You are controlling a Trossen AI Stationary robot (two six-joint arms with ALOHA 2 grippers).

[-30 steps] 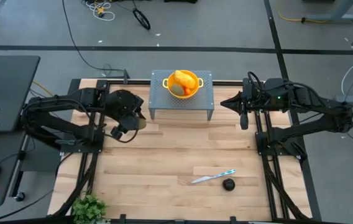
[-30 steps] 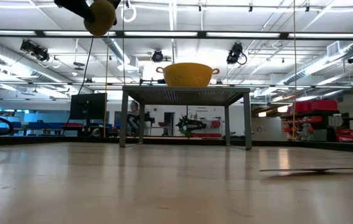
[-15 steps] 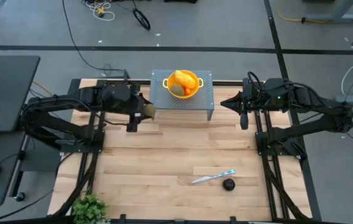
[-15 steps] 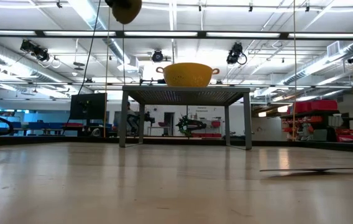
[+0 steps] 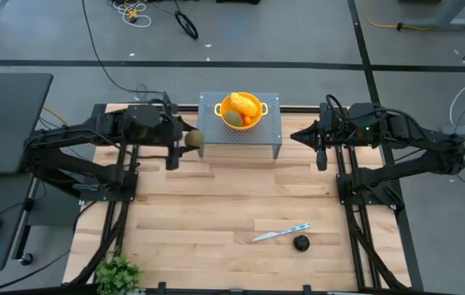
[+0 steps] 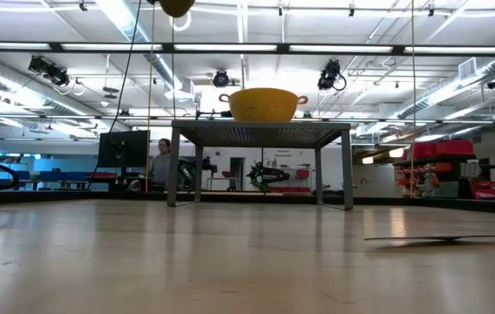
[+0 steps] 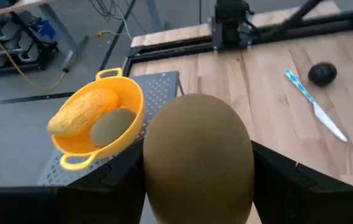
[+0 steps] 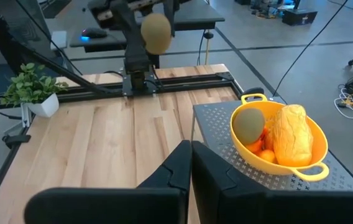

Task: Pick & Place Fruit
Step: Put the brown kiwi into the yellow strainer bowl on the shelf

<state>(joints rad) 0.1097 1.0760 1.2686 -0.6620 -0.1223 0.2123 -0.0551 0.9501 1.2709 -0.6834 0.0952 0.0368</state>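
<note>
An olive-brown oval fruit [image 5: 194, 141] hangs high over the table's far left part, just left of the grey perforated stand [image 5: 267, 123], with my left gripper [image 7: 198, 193] shut on it. The same fruit [image 6: 176, 7] shows at the top of the low view. On the stand sits the yellow bowl [image 5: 259, 105] holding a yellow-orange oblong fruit [image 7: 80, 112], another olive oval [image 7: 111, 124] and small orange ones [image 8: 265, 154]. A dark round fruit [image 5: 300, 242] lies on the table near the front right. My right gripper [image 8: 191, 165] waits shut, raised to the right of the stand. My left gripper pinches the olive-brown fruit between its two fingers, one finger [image 7: 111, 186] on each of the fruit's opposite sides [image 7: 155, 168]. The fingers come from the table's left, slanting a little downward. The fruit is lifted clear, far above the table, with its rounded end pointing away from the gripper.
A slim knife [image 5: 282, 233] with a pale blue handle lies beside the dark fruit. A small green plant [image 5: 118, 274] stands at the near left corner. Bare wood lies between the stand and the knife. A person [image 6: 161, 159] shows in the room beyond.
My left gripper has risen and gone toward the table's far edge and the stand, rolling its wrist as it went. The olive-brown fruit has travelled with it, staying between the fingers and clear of the table.
</note>
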